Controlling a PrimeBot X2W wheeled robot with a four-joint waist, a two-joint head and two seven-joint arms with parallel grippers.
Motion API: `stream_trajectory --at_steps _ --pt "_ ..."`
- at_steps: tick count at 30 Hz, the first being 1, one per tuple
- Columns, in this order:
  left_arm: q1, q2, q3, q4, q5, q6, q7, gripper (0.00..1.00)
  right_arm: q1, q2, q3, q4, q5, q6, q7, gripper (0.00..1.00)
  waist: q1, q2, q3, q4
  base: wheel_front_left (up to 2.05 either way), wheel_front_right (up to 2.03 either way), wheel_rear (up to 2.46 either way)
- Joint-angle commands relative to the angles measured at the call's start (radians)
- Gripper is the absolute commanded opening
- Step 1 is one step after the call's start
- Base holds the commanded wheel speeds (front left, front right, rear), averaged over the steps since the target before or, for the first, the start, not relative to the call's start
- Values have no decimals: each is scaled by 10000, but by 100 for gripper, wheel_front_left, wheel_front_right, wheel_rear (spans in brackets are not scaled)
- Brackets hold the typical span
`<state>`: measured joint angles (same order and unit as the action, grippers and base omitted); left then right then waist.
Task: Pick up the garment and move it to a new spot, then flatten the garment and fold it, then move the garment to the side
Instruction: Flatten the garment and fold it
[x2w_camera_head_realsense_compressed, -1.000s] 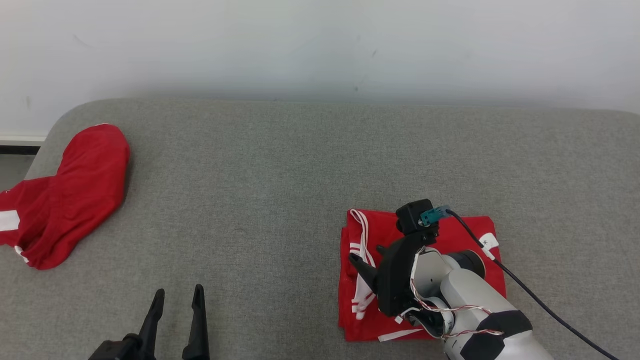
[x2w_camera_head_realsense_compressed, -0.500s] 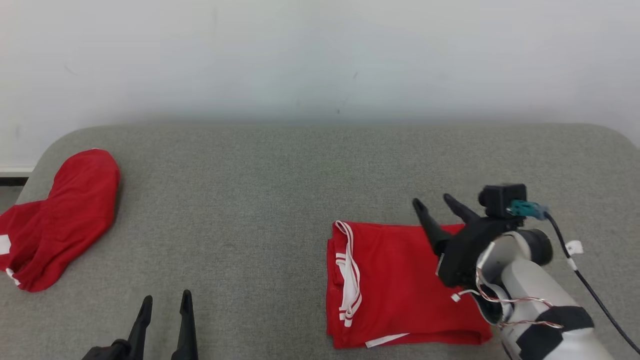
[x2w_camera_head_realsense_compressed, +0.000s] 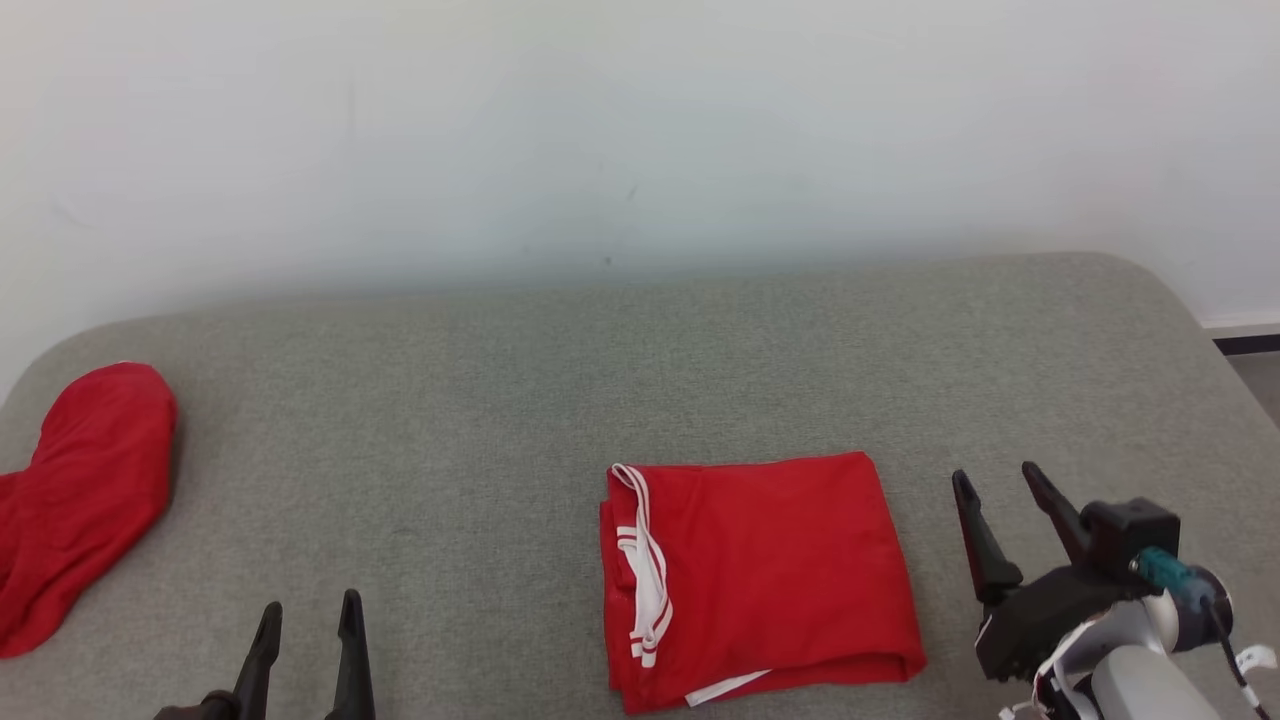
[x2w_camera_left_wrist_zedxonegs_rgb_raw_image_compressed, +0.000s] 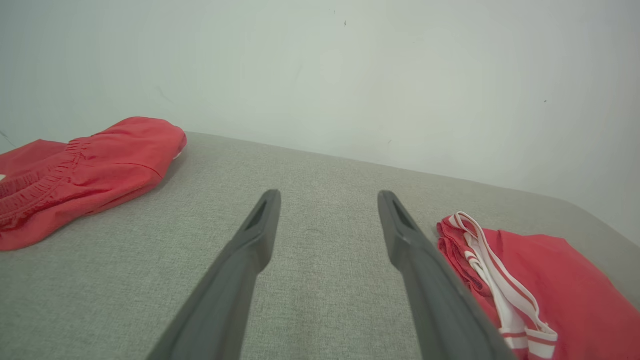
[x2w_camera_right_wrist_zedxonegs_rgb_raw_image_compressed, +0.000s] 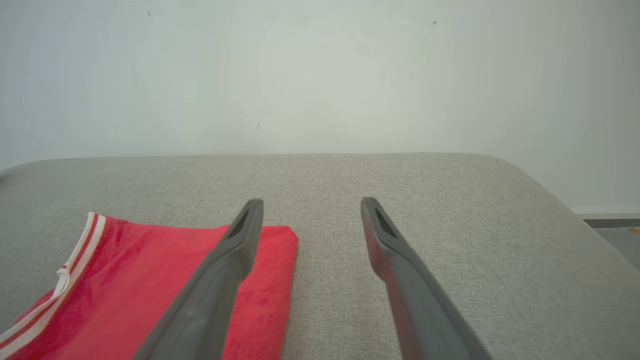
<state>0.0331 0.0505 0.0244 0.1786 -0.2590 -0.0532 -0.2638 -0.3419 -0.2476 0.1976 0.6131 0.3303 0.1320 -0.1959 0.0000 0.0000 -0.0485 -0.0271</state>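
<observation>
I have an off-white wall at the back, matte, with a few small dark specks. Below it the table spreads wide, covered in grey woven cloth with a fine grain and soft rounded corners.

The garment lies flat on the table's near right part, folded into a neat, nearly square block of smooth red fabric. Its sides are too alike for me to name a long axis. The edge with the white double-striped trim faces left and runs from near to far, and a white strip peeks out of the layers at the near edge.

A second red garment sits crumpled and rounded at the table's far left edge, well apart from the folded one.

The right tool is just beside the garment's right edge, its tapered dark fingers spread and holding nothing. The left tool is at the lower left over bare grey cloth, also spread and holding nothing.
</observation>
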Motion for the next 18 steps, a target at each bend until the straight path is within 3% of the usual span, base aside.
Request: stream_trajectory --at_steps 1,18 --pt "209 2 61 -35 70 23 -7 100 380 103 -91 -236 -243 -27 -150 100 0 0 -157 -206 0 0 0" --pt "572 2 172 45 424 -147 -7 100 1701 667 -411 -921 -733 -27 -258 100 0 0 -332 -453 0 0 0"
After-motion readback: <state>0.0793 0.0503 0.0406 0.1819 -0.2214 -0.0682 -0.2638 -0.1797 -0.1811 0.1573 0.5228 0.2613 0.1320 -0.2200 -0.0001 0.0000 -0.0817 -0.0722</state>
